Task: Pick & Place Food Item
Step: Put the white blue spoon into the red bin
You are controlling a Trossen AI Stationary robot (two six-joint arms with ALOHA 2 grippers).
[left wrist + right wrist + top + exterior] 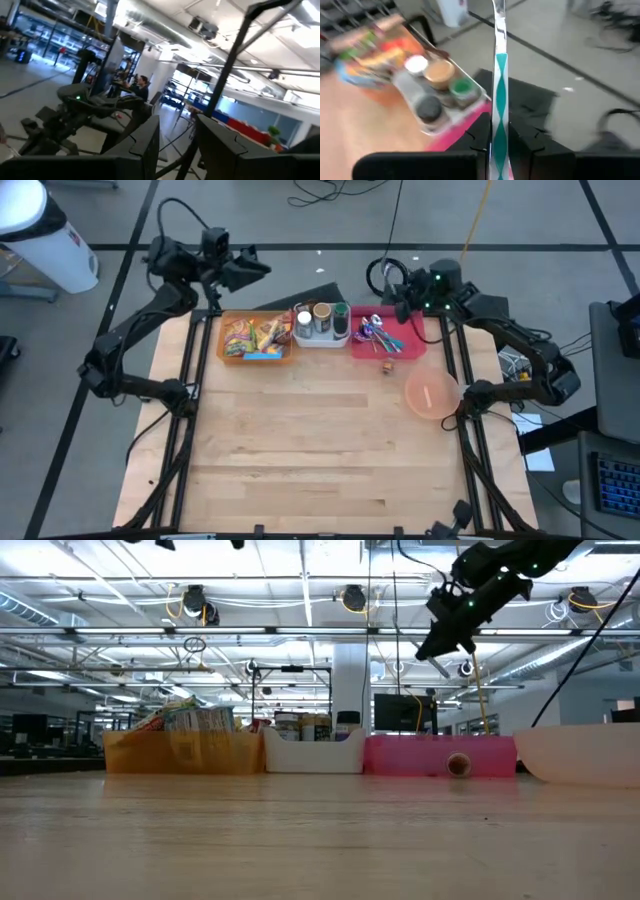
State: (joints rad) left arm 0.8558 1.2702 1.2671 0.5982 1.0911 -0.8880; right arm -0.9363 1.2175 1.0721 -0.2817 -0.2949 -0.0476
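My right gripper (500,145) is shut on a slim utensil (500,75) with a teal-and-white patterned handle. It hovers high above the far edge of the pink tray (405,345), seen as the right gripper (428,648) in the low view. An orange bin (257,338) on the far side of the table holds colourful food packets. A small brown item (387,367) lies on the table just in front of the pink tray. My left gripper (177,150) is open with nothing between its fingers, raised beyond the table's far left corner as the left gripper (255,268). My right gripper pinches the utensil's patterned handle (500,117) between its two fingers. The utensil runs along the fingers and sticks out ahead of them, its shiny metal end (499,22) foremost. The fingers slant slightly down toward the table's left, and the utensil is lifted clear of the tray.
A white tray (322,335) with several jars stands between the orange bin and the pink tray, which holds more utensils (378,335). A pale pink plate (432,395) sits at the right edge. The near half of the wooden table (320,460) is bare.
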